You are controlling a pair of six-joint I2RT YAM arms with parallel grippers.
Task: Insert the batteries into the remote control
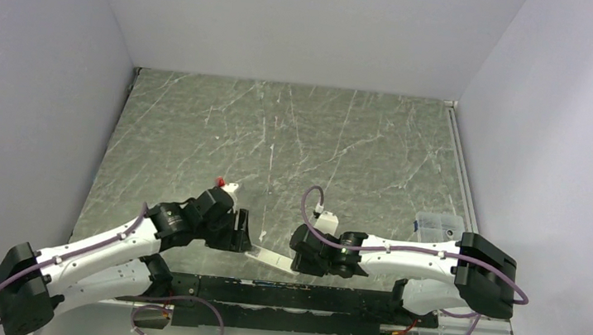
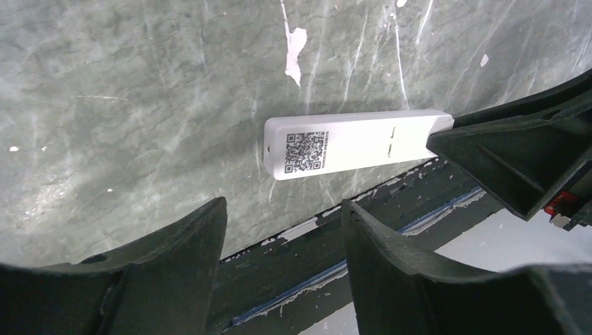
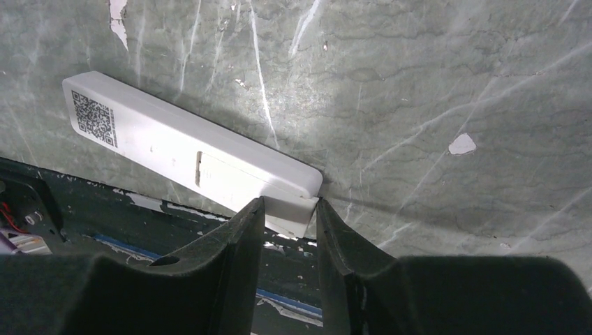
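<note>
The remote control [image 1: 271,259] is a slim, smooth white plastic bar with rounded corners. It lies flat low in the overhead view, just left of centre, at the lower edge of the bench [image 1: 280,132]. A black QR code [image 2: 306,151] is printed near one end of its upturned face, and a faint rectangular seam [image 3: 223,178] is cut toward the other end.

The right hand [image 3: 290,209] has its two dark, matte, wedge-shaped fingers pinched close on the seamed end of the bar. The left hand [image 2: 283,209] hangs over the QR end, just below it in the left wrist view. Its fingers are spread wide, touch nothing and hold nothing.

The bench top is grey-green, marbled with white veins and scratches. Small white chips [image 2: 296,45] show where the surface has flaked. A scuffed black rail [image 2: 391,209] runs along the bench edge just beside the bar. A clear plastic box [image 1: 439,227] sits at the right side of the overhead view, well apart from the bar. Plain pale walls [image 1: 308,27] close the bench in on three sides.
</note>
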